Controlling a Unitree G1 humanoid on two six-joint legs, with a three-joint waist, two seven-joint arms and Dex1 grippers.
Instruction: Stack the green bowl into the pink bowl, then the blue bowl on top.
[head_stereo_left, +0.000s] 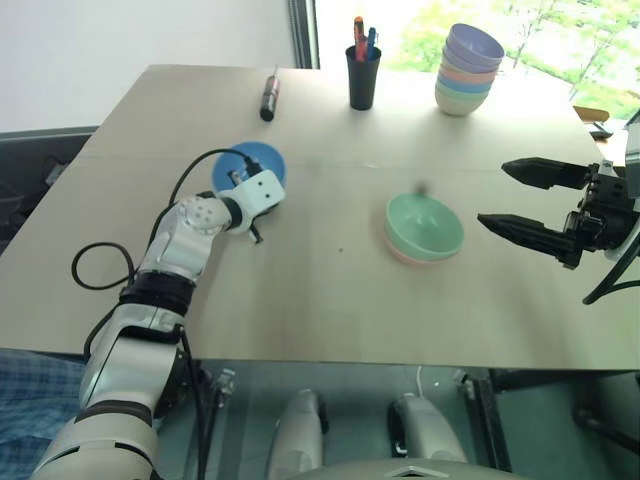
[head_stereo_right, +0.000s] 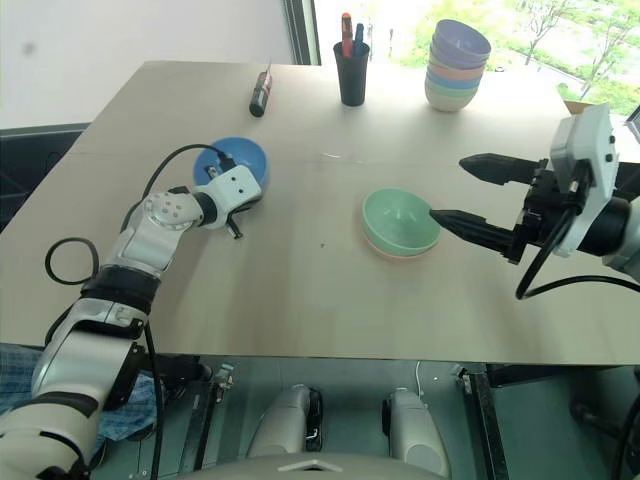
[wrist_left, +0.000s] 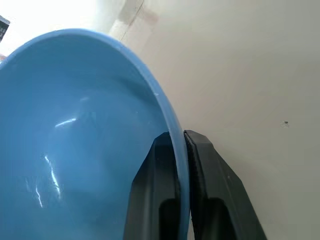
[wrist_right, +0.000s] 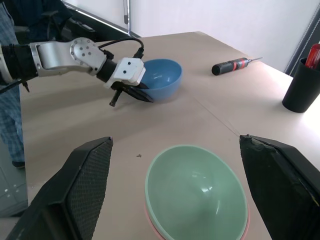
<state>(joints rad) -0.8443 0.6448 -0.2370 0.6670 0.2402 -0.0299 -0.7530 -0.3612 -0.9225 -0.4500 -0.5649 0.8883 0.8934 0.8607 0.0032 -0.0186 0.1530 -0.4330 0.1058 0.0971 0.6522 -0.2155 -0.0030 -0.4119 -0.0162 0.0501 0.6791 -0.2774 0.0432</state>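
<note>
Since the green bowl (head_stereo_left: 424, 225) already sits nested in the pink bowl (head_stereo_left: 400, 253), seen from the left eye as a thin salmon edge under the mint rim, counts as step one done; leaves only the blue bowl (head_stereo_left: 250, 168) to carry over. Shows the left gripper (head_stereo_left: 257, 226) at that bowl's near rim, well apart from the stack, and the right gripper (head_stereo_left: 518, 203) hanging spread just beside the nested pair, holding nothing. From the right eye, gives the same layout: blue bowl on the table (head_stereo_right: 300, 290) under the left jaws, green-in-pink pair just ahead of the lower right finger, and farther back a screwdriver (head_stereo_right: 261, 92), a black pen cup (head_stereo_right: 352, 73) and a tall pastel stack (head_stereo_right: 456, 68), none of them part of the job. From the left wrist, settles the grip: two black fingers (wrist_left: 155, 200) clamped on the blue rim, one inside the wall, one outside. From the right wrist, frames the green bowl between wide-parted jaws, with the pink lip peeking beneath and the blue bowl beyond, pinched by the other arm. Judged from this: half finished, with lift, carry and drop of the blue bowl onto the green one remaining.
</note>
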